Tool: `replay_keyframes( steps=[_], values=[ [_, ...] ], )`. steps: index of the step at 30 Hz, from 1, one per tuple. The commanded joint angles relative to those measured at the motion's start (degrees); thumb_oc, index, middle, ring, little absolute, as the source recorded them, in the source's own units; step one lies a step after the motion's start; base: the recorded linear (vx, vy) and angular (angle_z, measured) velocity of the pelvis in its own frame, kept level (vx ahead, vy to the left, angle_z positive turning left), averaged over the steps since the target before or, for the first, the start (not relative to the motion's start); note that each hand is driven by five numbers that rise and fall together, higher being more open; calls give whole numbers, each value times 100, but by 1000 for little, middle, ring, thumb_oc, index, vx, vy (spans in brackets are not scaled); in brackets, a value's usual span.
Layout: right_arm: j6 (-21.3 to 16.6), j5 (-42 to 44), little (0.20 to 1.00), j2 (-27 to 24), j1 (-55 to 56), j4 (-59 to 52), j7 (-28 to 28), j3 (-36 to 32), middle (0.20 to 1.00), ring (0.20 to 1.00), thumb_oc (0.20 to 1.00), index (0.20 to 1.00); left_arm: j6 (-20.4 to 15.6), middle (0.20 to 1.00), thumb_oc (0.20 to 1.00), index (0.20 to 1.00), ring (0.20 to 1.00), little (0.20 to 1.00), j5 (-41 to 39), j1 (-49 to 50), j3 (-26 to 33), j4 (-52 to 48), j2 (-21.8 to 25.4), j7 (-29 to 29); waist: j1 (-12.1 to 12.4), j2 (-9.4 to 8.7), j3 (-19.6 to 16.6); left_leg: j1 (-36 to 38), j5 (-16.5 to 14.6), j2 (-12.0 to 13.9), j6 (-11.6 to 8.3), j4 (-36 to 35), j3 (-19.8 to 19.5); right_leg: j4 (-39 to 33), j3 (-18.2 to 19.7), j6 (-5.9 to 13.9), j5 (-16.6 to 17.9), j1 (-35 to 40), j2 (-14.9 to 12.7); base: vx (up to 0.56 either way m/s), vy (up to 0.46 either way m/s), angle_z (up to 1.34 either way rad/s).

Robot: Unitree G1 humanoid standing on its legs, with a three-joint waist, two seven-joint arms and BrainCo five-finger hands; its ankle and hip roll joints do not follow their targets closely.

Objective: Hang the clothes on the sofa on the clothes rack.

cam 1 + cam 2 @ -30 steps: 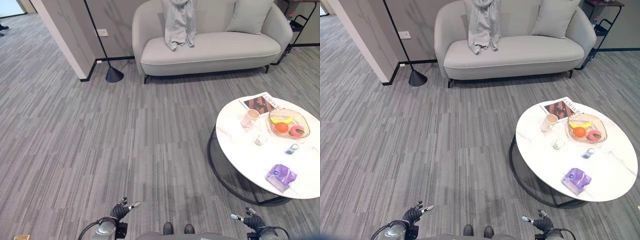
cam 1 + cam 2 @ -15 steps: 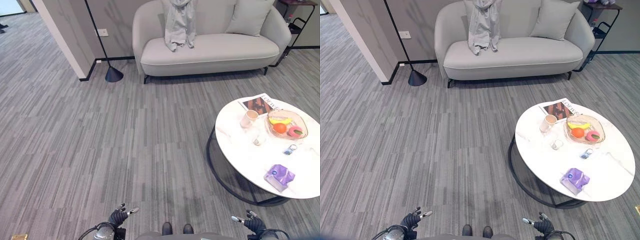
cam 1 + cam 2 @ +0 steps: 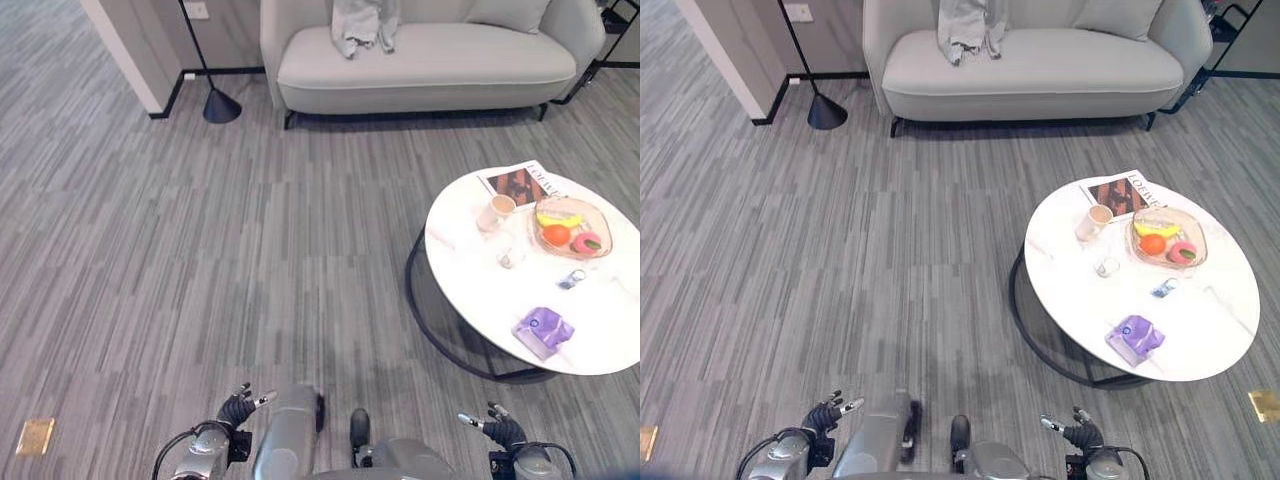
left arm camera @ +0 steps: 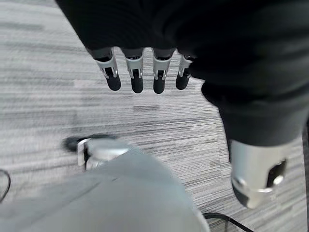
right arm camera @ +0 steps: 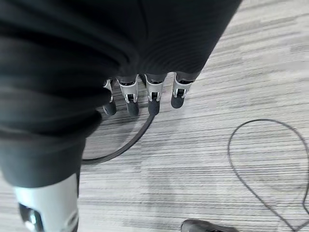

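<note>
A light grey garment (image 3: 364,24) hangs over the back of the pale grey sofa (image 3: 430,68) at the far end of the room, its sleeves trailing onto the seat. The same garment (image 3: 970,27) shows in the right eye view. Both hands hang low at the near edge, far from the sofa. My left hand (image 3: 236,408) is open with relaxed fingers (image 4: 136,79) and holds nothing. My right hand (image 3: 492,425) is open too, its fingers (image 5: 153,99) straight above the bare floor.
A round white table (image 3: 478,300) on a dark ring base stands to the right, carrying a cup, a fruit bowl, a magazine and a purple pack. A black floor lamp (image 3: 220,104) and a wall corner stand left of the sofa. Grey striped carpet lies between.
The camera has tipped down and moved forward, so the sofa sits higher in the picture. Both hands stay low and open, holding nothing.
</note>
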Motion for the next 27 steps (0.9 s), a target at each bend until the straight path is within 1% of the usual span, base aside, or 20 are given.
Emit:
replay_keyframes(
  steps=[1, 2, 4, 5, 6, 7, 8, 9, 10, 12, 13, 14, 15, 16, 18, 19, 21, 22, 24, 27],
  values=[
    [-215, 192, 1000, -342, 125, -401, -85, 48, 1000, 1000, 1000, 1000, -215, 1000, 1000, 1000, 1000, 1000, -112, 97, 124, 2, 56, 54, 259, 168, -251, -125, 736, 104, -99, -1673, 586, -285, 761, 801, -659, 942, -165, 722, 262, -9],
    [-202, 121, 1000, -315, 126, -394, -34, 26, 1000, 1000, 1000, 1000, -206, 1000, 1000, 1000, 1000, 1000, -94, 149, 226, 113, 56, 27, 282, 185, -389, 18, 747, 146, -63, -1837, 682, -291, 826, 855, -712, 1026, -155, 638, 241, -45],
    [-205, 19, 1000, -288, 220, -520, -12, -22, 1000, 1000, 1000, 1000, -234, 1000, 1000, 1000, 1000, 1000, -70, 244, 318, 179, 29, 51, 327, 171, -542, 173, 1085, 93, -26, -1729, 698, -276, 934, 927, -829, 1209, -271, 588, 282, -102],
    [-189, -58, 1000, -280, 274, -575, 24, -52, 1000, 1000, 1000, 1000, -243, 1000, 1000, 1000, 1000, 1000, -111, 279, 398, 217, 31, 52, 365, 67, -682, 295, 1077, 9, 59, -1659, 753, -68, 968, 1050, -908, 1195, -512, 500, 257, -83],
    [-189, -58, 1000, -280, 274, -575, 24, -52, 1000, 1000, 1000, 1000, -243, 1000, 1000, 1000, 1000, 1000, -111, 279, 398, 217, 31, 52, 366, 66, -682, 295, 1077, 8, 59, -1659, 754, -68, 968, 1050, -909, 1196, -513, 635, 282, -55],
    [-155, -177, 1000, -281, 188, -540, 82, -35, 1000, 1000, 1000, 1000, -226, 1000, 1000, 1000, 1000, 1000, -132, 246, 462, 242, 56, 55, 423, -63, -835, 431, 918, -93, 155, -1579, 761, 517, 870, 1287, -717, 1014, -788, 548, 245, -24],
    [-168, -222, 1000, -304, 124, -556, 84, -37, 1000, 1000, 1000, 1000, -228, 1000, 1000, 1000, 1000, 1000, -158, 218, 468, 160, 88, 68, 411, -116, -808, 728, 759, -216, 272, -1615, 826, 1353, 733, 1486, -118, 703, -965, 542, 245, -17],
    [-167, -222, 1000, -306, 124, -555, 84, -38, 1000, 1000, 1000, 1000, -228, 1000, 1000, 1000, 1000, 1000, -158, 217, 468, 161, 86, 68, 422, -101, -821, 708, 759, -194, 268, -1608, 830, 1349, 745, 1482, -102, 683, -947, 387, 266, -24],
    [-190, -158, 1000, -358, 31, -683, 44, -117, 1000, 1000, 1000, 1000, -220, 1000, 1000, 1000, 1000, 1000, -166, 125, 395, 81, 146, 70, 333, -64, -669, 1108, 577, -249, 389, -1697, 939, 2571, 468, 1566, 848, 219, -1155, 251, 227, -30],
    [-203, -129, 1000, -320, 22, -689, -22, -159, 1000, 1000, 1000, 1000, -206, 1000, 1000, 1000, 1000, 1000, -161, 16, 329, 63, 199, 102, 218, 127, -565, 1553, 392, -163, 470, -1808, 954, 3495, 13, 1494, 1153, -340, -1362, 339, 252, 3],
    [-189, -129, 1000, -293, 41, -668, -42, -181, 1000, 1000, 1000, 1000, -200, 1000, 1000, 1000, 1000, 1000, -159, -42, 317, 31, 214, 120, 146, 209, -542, 1716, 310, -121, 472, -1852, 933, 3616, -229, 1412, 1030, -544, -1470, 318, 130, 56],
    [-184, -125, 1000, -282, 55, -636, -46, -185, 1000, 1000, 1000, 1000, -196, 1000, 1000, 1000, 1000, 1000, -155, -85, 298, 25, 219, 127, 73, 258, -515, 1817, 267, -94, 460, -1858, 897, 3513, -377, 1362, 859, -671, -1490, 419, 53, 65],
    [-157, -115, 1000, -243, 104, -515, -56, -211, 1000, 1000, 1000, 1000, -215, 1000, 1000, 1000, 1000, 1000, -109, -219, 252, 41, 240, 142, -95, 332, -454, 2056, 120, -50, 412, -1861, 856, 3107, -582, 1302, 390, -962, -1469, 301, 10, 58],
    [-157, -115, 1000, -244, 102, -514, -56, -212, 1000, 1000, 1000, 1000, -215, 1000, 1000, 1000, 1000, 1000, -109, -221, 252, 42, 238, 142, -99, 346, -459, 2047, 124, -37, 409, -1861, 850, 3083, -594, 1296, 406, -958, -1455, 323, -27, 62],
    [-117, -93, 1000, -232, 113, -368, -60, -219, 1000, 1000, 1000, 1000, -216, 1000, 1000, 1000, 1000, 1000, -83, -287, 195, 15, 251, 149, -232, 325, -430, 2273, -81, -49, 344, -1861, 808, 2168, -692, 1317, 138, -1043, -1348, 315, -107, 70],
    [-116, -38, 1000, -172, 123, -180, -67, -230, 1000, 1000, 1000, 1000, -242, 1000, 1000, 1000, 1000, 1000, -138, -391, 181, 38, 257, 192, -354, 250, -388, 2529, -293, -127, 285, -1861, 712, 1099, -633, 1397, 322, -1212, -1129, 438, -163, 54],
    [-98, -9, 1000, -150, 124, -130, -57, -215, 1000, 1000, 1000, 1000, -263, 1000, 1000, 1000, 1000, 1000, -156, -397, 184, 5, 265, 205, -386, 198, -362, 2632, -372, -168, 267, -1861, 698, 600, -524, 1478, 465, -1228, -1032, 380, -128, 21],
    [-76, 22, 1000, -105, 147, -93, -58, -219, 1000, 1000, 1000, 1000, -291, 1000, 1000, 1000, 1000, 1000, -150, -418, 233, 17, 253, 213, -462, 171, -324, 2935, -566, -190, 202, -1861, 665, -106, -630, 1670, 816, -1511, -904, 420, -141, 20],
    [-39, -39, 1000, -67, 210, -25, -39, -177, 1000, 1000, 1000, 1000, -295, 1000, 1000, 1000, 1000, 1000, -116, -297, 276, 28, 209, 188, -514, 143, -360, 3217, -761, -175, 121, -1861, 698, -385, -1114, 1784, 973, -1803, -911, 553, -216, 85],
    [-40, -49, 1000, -119, 311, 55, -29, -207, 1000, 1000, 1000, 1000, -303, 1000, 1000, 1000, 1000, 1000, -97, -163, 249, 3, 120, 136, -573, 135, -509, 3464, -1005, -167, 124, -1861, 590, -385, -1160, 1681, 1187, -1622, -961, 486, -230, 4]
  ],
)
